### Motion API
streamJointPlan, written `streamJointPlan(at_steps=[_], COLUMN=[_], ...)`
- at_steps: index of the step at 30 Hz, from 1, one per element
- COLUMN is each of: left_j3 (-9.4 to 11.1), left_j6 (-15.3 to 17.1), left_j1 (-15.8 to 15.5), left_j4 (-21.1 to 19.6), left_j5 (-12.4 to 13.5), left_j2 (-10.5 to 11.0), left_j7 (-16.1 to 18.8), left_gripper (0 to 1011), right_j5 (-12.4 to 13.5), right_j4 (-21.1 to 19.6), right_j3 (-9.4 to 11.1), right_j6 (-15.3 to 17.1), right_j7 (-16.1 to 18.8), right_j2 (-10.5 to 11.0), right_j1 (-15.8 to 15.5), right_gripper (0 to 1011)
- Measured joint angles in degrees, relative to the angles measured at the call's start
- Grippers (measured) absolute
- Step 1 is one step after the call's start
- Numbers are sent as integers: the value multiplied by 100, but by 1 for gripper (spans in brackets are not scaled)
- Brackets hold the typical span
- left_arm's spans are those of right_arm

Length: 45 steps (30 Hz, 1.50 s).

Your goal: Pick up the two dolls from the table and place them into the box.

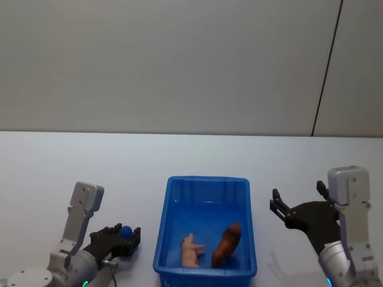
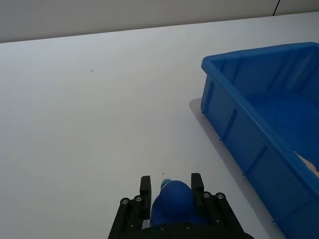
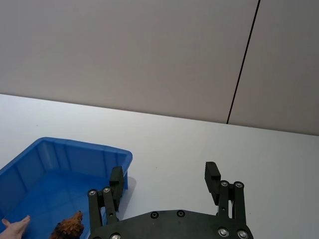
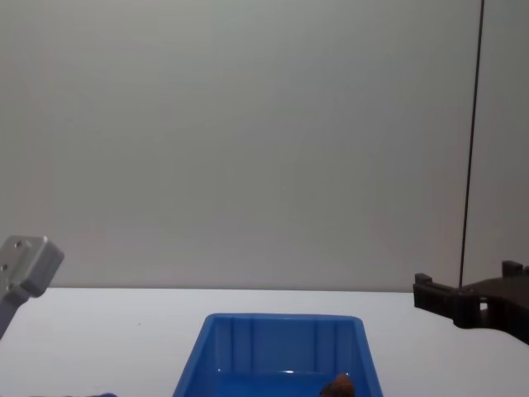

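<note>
From the head view: both dolls already in the box, lying at its near end, pink pig on the left and brown animal just beside it on the right; probably light, small and fairly firm, easiest pinched across the body, the brown one perhaps fuzzier and less slippery. Left claw low over the table left of the box, closing around a small blue round-topped toy; right claw raised to the right of the box, spread wide, empty. From the left wrist view: blue toy between the fingers, box wall beyond. From the right wrist view: open fingers, brown animal below. From the chest view: brown top showing inside the box. No brands, labels or writing readable anywhere.
</note>
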Motion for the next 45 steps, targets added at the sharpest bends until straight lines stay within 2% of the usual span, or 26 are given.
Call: streamJointPlan(at_steps=[2,3,6,18,23,30,37,45], left_j3=[1,2,5,13,3,-35,-58,-65], left_j6=[9,16,19,-31,-90,-164,-275,-523], left_j1=[0,3,31,253,340,432,408,276], left_j4=[4,4,-17,-320,-582,-1102,-1475,-1684], left_j5=[-4,-11,-39,-86,-1,249,516,750], left_j2=[-5,-9,-10,58,121,236,295,289], left_j7=[0,8,50,277,359,382,181,-304], left_gripper=[484,422,378,290,262,228,189,156], right_j5=[0,0,0,0,0,0,0,0], right_j4=[0,0,0,0,0,0,0,0], right_j3=[0,0,0,0,0,0,0,0], right_j6=[0,0,0,0,0,0,0,0], right_j7=[0,0,0,0,0,0,0,0], right_j2=[0,0,0,0,0,0,0,0], right_j1=[0,0,0,0,0,0,0,0], right_gripper=[1001,1001,1001,1001,1001,1001,1001,1001])
